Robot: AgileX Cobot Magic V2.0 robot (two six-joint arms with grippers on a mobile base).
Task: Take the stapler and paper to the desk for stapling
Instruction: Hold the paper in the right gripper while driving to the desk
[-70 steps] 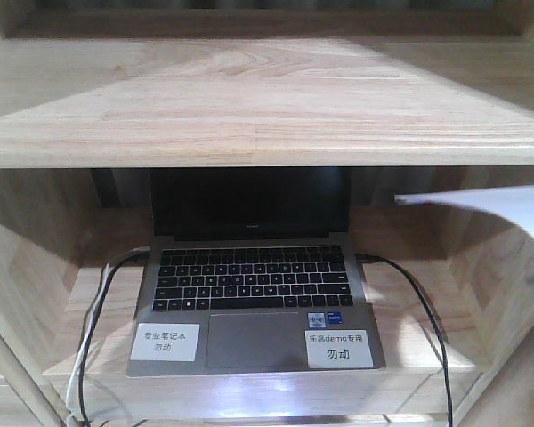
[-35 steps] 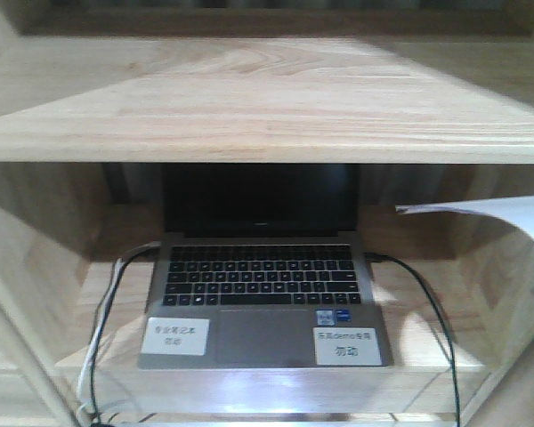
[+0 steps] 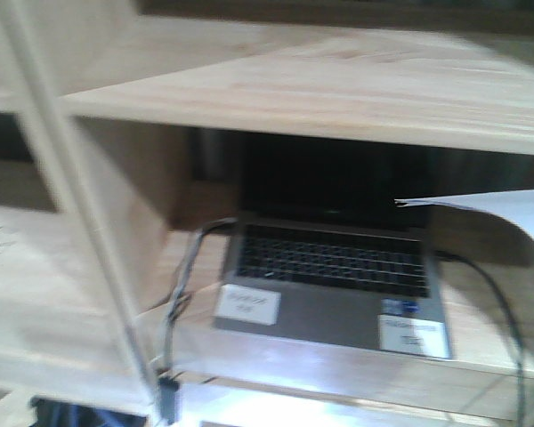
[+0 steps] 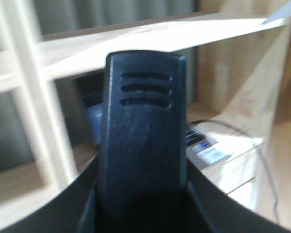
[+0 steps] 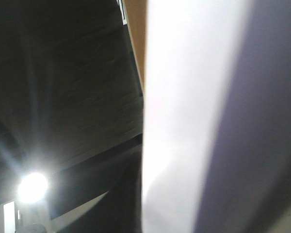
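Note:
In the left wrist view the black stapler (image 4: 143, 126) stands upright between the jaws of my left gripper (image 4: 143, 206), which is shut on it. Its ribbed end points up. The white paper (image 3: 507, 213) hangs curled in the air at the right edge of the front view. It fills about the right half of the right wrist view (image 5: 184, 121). My right gripper (image 5: 144, 208) is shut on its edge, and the sheet mostly hides the fingers. A corner of the paper (image 4: 279, 17) shows at the top right of the left wrist view. I cannot make out the desk.
An open laptop (image 3: 338, 276) with two white labels sits in a compartment of the wooden shelf unit (image 3: 338, 89). Cables (image 3: 182, 294) hang over the compartment's front left edge. A pale upright post (image 3: 80, 222) crosses the left of the front view.
The front view has swung left. The laptop and shelf now sit further right in the frame, blurred, and the post has come into view. The paper stays at the right edge.

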